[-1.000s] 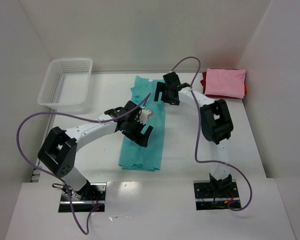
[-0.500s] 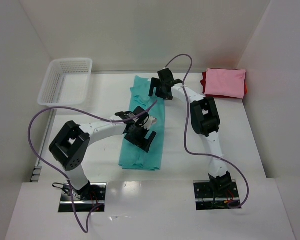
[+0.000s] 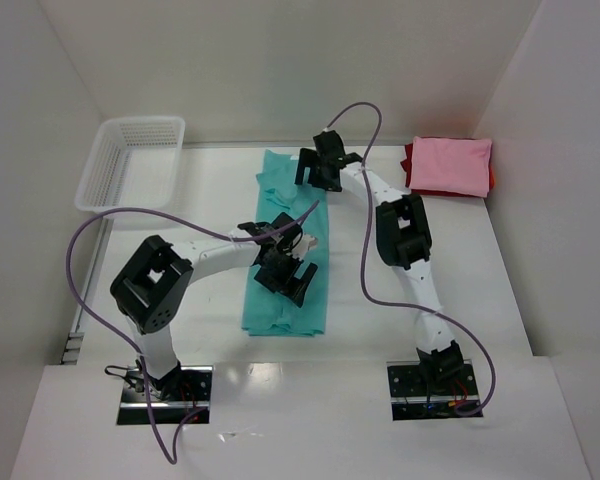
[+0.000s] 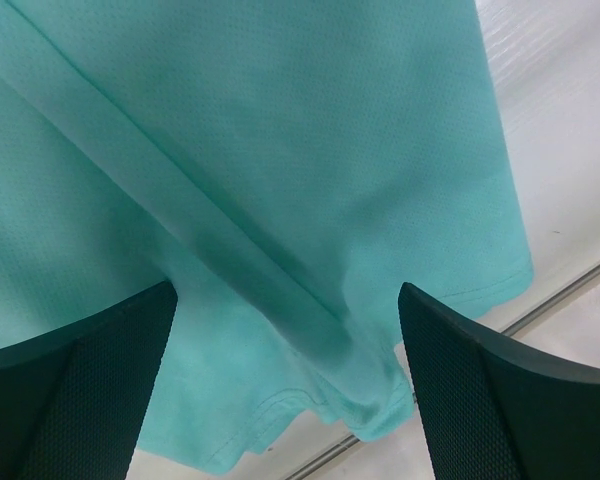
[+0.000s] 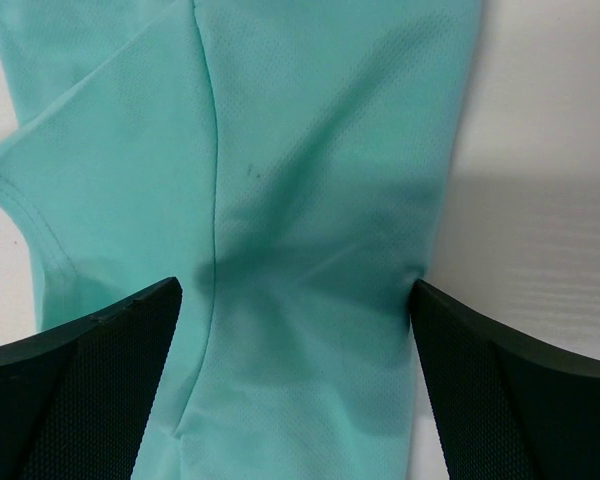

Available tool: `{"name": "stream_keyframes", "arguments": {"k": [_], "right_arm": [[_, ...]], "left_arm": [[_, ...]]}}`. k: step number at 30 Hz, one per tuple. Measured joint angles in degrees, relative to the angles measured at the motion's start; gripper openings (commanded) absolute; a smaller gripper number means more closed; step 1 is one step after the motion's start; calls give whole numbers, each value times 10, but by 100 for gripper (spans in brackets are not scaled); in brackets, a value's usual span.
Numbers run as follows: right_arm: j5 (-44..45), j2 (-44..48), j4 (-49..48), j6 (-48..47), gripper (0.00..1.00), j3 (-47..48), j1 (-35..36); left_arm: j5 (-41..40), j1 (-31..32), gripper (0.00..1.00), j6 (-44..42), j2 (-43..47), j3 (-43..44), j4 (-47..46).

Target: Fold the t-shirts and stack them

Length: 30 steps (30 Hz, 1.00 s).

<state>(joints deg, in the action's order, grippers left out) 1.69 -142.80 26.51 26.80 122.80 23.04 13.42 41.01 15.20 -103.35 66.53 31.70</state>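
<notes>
Two arms work one garment. The teal-green t-shirt lies flat on the table as a long narrow strip, running from near to far.

Nearest is the left gripper, over the shirt's near half, just short of the hem. Its fingers are spread wide. The left wrist view shows only cloth under the gap, with a lengthwise crease and the hem corner beyond. Nothing is pinched.

At the shirt's far end the right gripper hangs over the collar and sleeve area, also spread, with nothing between the fingers. In its wrist view the cloth sits flat below, with a sleeve edge to one side. Whether either gripper's fingers touch the fabric I cannot tell.

Far right of the shirt, well apart from it, the pink t-shirt sits folded on the red t-shirt, of which only the edges show. Far left of the shirt is the white basket.

Step, as a judgement: this shirt looks mid-fold. The sides appear turned in and the crosswise fold is not yet made.

The next move likely calls for lowering and closing on one end through all the layers, then carrying it over the other end without dragging the strip askew. After that the shirt goes onto the pink stack.
</notes>
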Motion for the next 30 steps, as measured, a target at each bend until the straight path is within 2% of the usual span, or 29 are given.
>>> {"name": "stream_keyframes", "arguments": {"k": [6,15,20,23,25,26,28,30], "right_arm": [[-9,-30,3,-4,100,48,-4],[-21,-38,6,-10,100,73,-4],[-24,-27,8,-10,100,67,-7],[-25,27,8,-12,100,11,-11],[-26,96,-11,-13,100,-67,-13],[-27,170,-9,-12,100,-131,-13],[-25,237,-16,-11,100,-182,-14],[-28,359,-45,-3,100,-271,-15]], "left_arm": [[12,1,99,1,-6,6,-4],[18,2,99,2,-9,10,-10],[-6,1,99,1,1,16,-4],[-27,-4,99,0,49,17,3],[-46,-8,99,2,101,21,0],[-59,-10,99,4,126,21,-3],[-86,-14,99,19,186,16,-15],[-130,-22,99,50,293,0,-34]]}}
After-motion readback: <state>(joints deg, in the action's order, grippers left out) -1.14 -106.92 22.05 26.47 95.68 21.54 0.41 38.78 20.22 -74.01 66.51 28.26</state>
